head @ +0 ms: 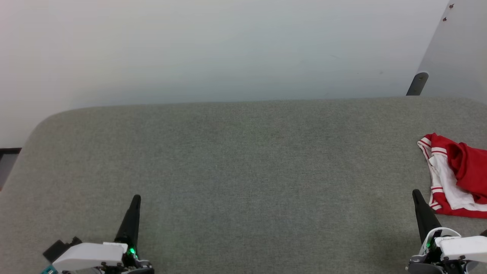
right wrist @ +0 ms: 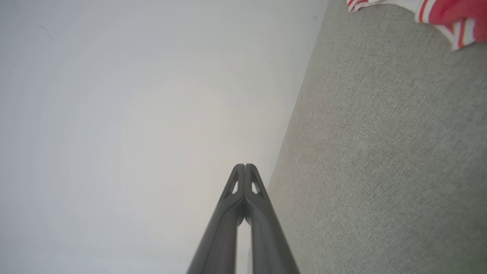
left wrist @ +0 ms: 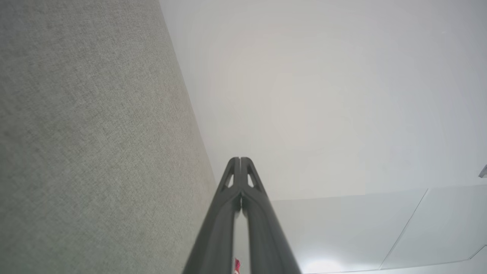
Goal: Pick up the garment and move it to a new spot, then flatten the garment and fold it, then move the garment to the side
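Claw tips on both arms are pressed together with nothing between them: the left claw and the right claw sit at my near edge, fingers pointing forward across the grey desk. Each white wrist is held well above the felt. The left fingers lean slightly toward the right claw and the right fingers slightly toward the left one. Both wrist views have the desk standing along one side, so I judge each claw is rolled onto its edge.

Just right of the right claw, from beside its fingers to a little beyond its tip, lies the garment. It is a loose red heap with a white sleeve and striped trim showing, and part of it runs out of the head view. A thin strip of desk seems to separate it from the fingers. It is well apart from the left claw.

As for the step, this fits two stages: the shirt bunched and waiting to be lifted, or the shirt put aside at the desk's end. It looks rumpled, not squared, but too much is cut off for me to rule on a fold. Any grasp would need the right claw parted and swung rightward over the cloth.

Beyond both tips the desk runs to a plain pale wall.
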Robot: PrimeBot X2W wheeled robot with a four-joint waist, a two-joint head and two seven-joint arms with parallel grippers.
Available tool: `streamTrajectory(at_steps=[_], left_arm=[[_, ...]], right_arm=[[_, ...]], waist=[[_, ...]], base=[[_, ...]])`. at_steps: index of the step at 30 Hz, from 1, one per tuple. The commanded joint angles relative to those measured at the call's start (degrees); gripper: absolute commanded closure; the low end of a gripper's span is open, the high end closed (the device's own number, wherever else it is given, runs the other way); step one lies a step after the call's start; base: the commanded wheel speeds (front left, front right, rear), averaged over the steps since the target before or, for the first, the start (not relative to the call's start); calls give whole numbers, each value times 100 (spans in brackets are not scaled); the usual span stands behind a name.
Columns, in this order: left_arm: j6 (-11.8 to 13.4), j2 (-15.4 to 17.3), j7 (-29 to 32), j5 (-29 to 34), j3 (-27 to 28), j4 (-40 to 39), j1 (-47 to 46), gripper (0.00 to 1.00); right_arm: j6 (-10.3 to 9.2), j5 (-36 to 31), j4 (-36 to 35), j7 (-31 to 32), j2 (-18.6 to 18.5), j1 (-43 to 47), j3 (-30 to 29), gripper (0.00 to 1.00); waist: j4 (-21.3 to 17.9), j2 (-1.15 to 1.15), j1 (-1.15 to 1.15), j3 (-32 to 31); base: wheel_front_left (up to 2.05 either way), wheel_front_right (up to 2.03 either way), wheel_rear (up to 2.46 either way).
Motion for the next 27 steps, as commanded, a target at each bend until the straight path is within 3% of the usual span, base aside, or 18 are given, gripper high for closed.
streamTrajectory(at_steps=[1, 19, 27], left_arm=[[-27, -9, 36, -83, 23, -28, -85, 100], [-32, -163, 217, -625, 96, -54, -183, 100], [-32, -153, 216, -607, 91, -52, -175, 100]], right_arm=[[2, 91, -7, 27, 11, -78, -11, 100], [2, 853, 46, 178, 93, -198, -26, 100], [2, 825, 43, 177, 87, -159, -23, 100]], waist=[[-1, 0, 0, 5], [-17, 0, 0, 90], [-17, 0, 0, 90]], base=[[0, 0, 0], [0, 0, 0], [0, 0, 0]])
